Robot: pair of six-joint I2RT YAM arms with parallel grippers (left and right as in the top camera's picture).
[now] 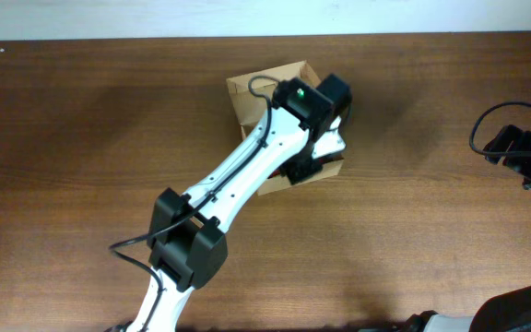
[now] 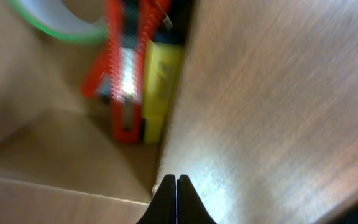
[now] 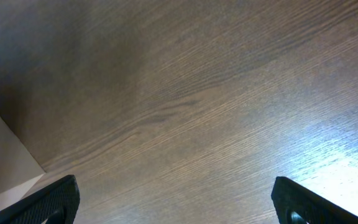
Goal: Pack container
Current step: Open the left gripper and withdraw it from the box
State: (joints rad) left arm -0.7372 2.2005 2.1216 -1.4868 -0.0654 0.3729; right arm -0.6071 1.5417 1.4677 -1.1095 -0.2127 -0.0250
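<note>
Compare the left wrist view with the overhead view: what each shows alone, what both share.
Left wrist only: inside the container, a red item, a yellow item and a green-edged roll; the left gripper, jaws together. Overhead only: the left arm covering the opening, and the right arm at the frame's edge. Both: the container and the wooden table.

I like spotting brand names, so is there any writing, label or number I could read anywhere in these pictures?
None can be read.
The cardboard box is plain.
The yellow item and the red item inside it are too blurred to show any lettering.
</note>
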